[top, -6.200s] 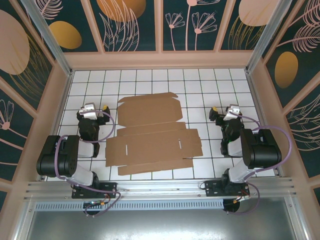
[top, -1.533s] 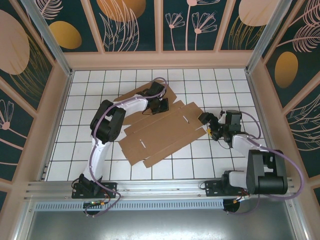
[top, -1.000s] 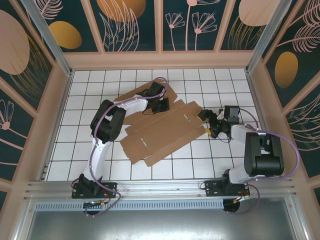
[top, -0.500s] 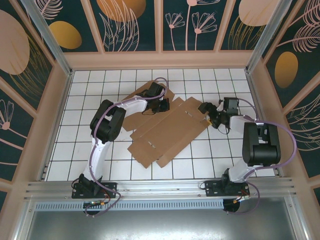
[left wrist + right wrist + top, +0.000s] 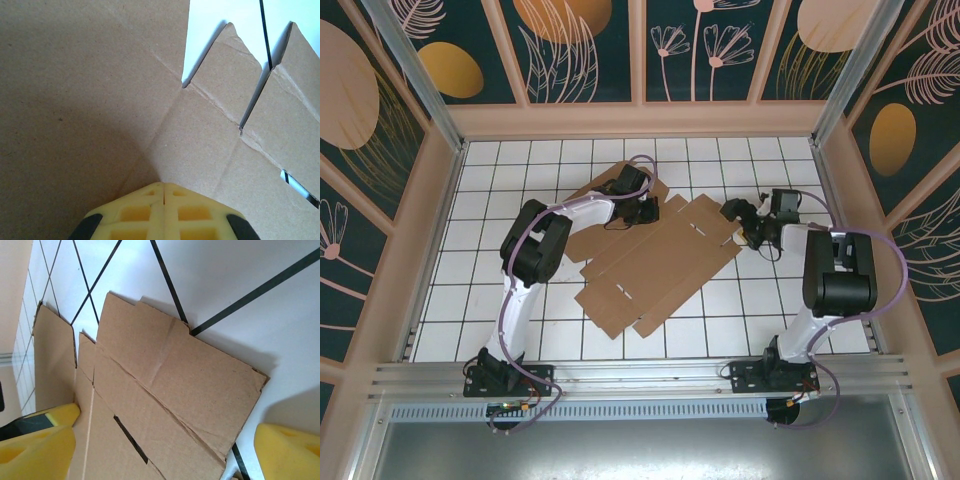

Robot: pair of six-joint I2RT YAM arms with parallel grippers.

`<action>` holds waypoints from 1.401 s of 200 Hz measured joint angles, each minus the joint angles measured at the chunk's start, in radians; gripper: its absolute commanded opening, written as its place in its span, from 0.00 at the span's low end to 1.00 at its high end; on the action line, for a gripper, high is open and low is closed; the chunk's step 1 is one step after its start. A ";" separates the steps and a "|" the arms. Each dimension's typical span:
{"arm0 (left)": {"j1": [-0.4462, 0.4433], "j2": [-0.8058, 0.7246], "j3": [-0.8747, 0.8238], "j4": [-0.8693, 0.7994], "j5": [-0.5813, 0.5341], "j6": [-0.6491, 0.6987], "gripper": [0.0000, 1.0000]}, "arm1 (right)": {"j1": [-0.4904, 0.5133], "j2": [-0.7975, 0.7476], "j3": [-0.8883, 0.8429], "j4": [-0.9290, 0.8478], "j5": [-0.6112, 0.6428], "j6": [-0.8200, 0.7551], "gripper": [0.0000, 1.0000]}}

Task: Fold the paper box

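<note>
White tiles with black grid lines are covering the surface, and floral panels are walling it in. Lying flat and skewed across the middle, the paper box is resting unfolded. The left hand is sitting on the far panel with its jaws shut together, seemingly pressing down, though contact is hard to confirm. The right hand is standing wide, straddling the sheet's right corner flap without gripping it. With only one pinning point, the sheet is risking a swivel once the flap is lifted; a careless pinch could be crushing the corner or bending it off its crease. Nothing readable is showing: no print, brand or label anywhere
</note>
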 measured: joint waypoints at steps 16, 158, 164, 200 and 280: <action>0.000 0.000 0.000 0.000 0.000 0.001 0.00 | -0.012 0.009 0.006 0.003 -0.030 0.024 0.92; 0.000 -0.008 -0.014 0.014 0.000 0.003 0.00 | 0.058 0.088 0.039 0.124 -0.116 0.098 0.70; 0.000 -0.008 -0.014 0.014 0.000 0.003 0.00 | 0.056 0.088 0.030 0.145 -0.128 0.108 0.64; 0.000 -0.009 -0.014 0.014 -0.003 0.004 0.00 | 0.034 0.088 -0.016 0.283 -0.174 0.151 0.43; 0.034 -0.094 -0.064 -0.038 0.077 -0.047 0.11 | 0.032 0.006 -0.092 0.451 -0.188 0.200 0.03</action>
